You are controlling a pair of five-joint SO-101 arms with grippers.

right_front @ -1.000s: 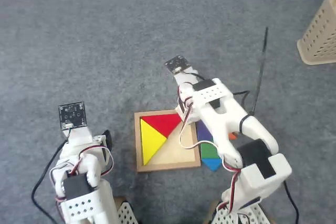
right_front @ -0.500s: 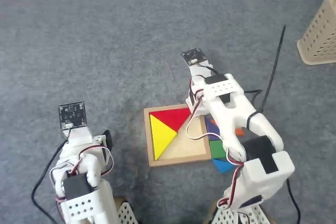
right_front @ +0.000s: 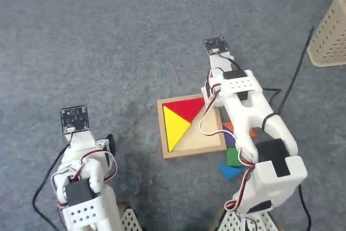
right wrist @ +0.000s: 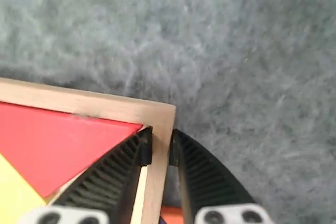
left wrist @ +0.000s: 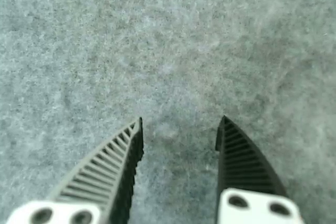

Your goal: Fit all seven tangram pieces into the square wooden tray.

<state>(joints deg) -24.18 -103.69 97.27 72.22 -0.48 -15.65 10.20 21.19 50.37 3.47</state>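
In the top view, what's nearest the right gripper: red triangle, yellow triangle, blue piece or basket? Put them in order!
1. Red triangle, in the tray, beside the right gripper.
2. Yellow triangle, tray's left side.
3. Blue piece, outside the tray.
4. Basket, far off at the view's edge.

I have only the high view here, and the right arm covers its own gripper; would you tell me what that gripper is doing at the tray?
Observer: The right gripper is shut on the tray, clamping its wall near a corner, one finger inside and one outside.
Operator: Thank you. Is the inner finger near any piece?
Observer: Yes, it sits right at the tip of the red triangle; whether they touch I cannot tell.
Operator: And the left gripper?
Observer: The left gripper is open above the grey carpet.
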